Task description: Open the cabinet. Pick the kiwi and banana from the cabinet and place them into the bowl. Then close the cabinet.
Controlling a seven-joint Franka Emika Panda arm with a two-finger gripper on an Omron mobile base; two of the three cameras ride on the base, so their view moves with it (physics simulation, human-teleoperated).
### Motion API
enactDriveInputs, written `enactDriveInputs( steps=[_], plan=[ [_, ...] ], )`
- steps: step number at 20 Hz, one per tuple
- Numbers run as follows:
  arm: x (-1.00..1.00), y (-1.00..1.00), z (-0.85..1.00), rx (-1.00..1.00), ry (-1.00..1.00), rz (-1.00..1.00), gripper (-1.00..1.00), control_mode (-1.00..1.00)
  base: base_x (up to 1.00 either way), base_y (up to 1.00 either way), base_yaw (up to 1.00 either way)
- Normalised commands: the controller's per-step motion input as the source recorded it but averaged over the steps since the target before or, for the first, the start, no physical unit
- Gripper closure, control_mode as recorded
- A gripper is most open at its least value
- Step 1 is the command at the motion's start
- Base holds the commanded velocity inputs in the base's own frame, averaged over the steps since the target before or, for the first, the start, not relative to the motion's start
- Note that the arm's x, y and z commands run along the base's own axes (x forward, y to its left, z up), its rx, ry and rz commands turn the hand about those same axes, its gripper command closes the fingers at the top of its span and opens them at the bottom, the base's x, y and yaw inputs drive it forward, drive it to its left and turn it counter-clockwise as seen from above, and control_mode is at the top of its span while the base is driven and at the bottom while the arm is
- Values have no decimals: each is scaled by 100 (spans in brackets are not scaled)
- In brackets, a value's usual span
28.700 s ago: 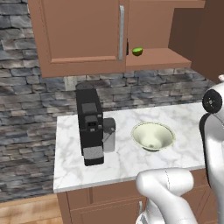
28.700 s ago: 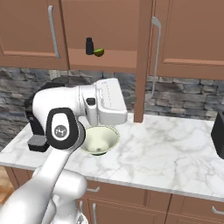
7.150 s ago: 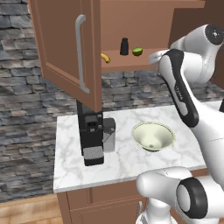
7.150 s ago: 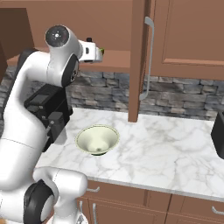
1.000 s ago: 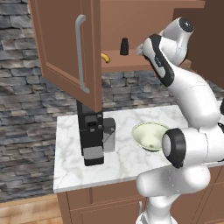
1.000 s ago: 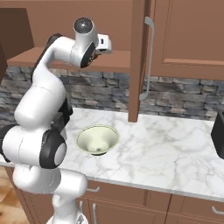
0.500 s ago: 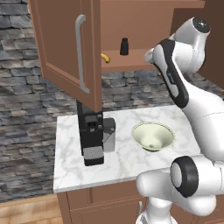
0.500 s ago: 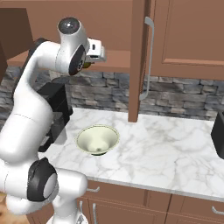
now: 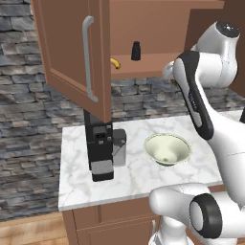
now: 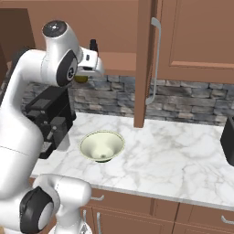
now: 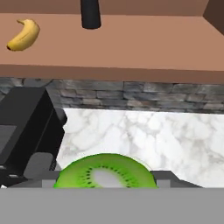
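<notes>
Squarely in the gripper (image 11: pixel 105 183): round green-fleshed kiwi (image 11: pixel 105 171), glossy cut face.

Even, diffuse rendered light is cast over the scene, with soft shadow laid beneath the cabinet (image 9: pixel 72 52) shelf above the gripper (image 10: pixel 82 75); no glare or blur is seen, and edges are kept sharp throughout

Green kiwi (image 11: pixel 105 171) (black-seeded, seemingly pale-centred), yellow banana (image 11: pixel 23 36), reddish-brown cabinet (image 9: pixel 72 52).
</notes>
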Motion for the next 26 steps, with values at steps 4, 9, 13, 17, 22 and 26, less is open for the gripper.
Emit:
enactDriveInputs(
  steps=[4,9,13,17,22,26],
  plan=[
    [-55,0,-13,0,11,-6,100,-100,0,0,0],
    [-48,0,-18,0,13,-5,100,-100,0,0,0],
    [-26,4,-34,0,10,-4,100,-100,0,0,0],
    [-16,6,-45,0,5,-3,100,-100,0,0,0],
    [-7,5,-46,0,2,-1,100,-100,0,0,0],
    [0,0,-41,0,0,-1,100,-100,0,0,0]
  ],
)
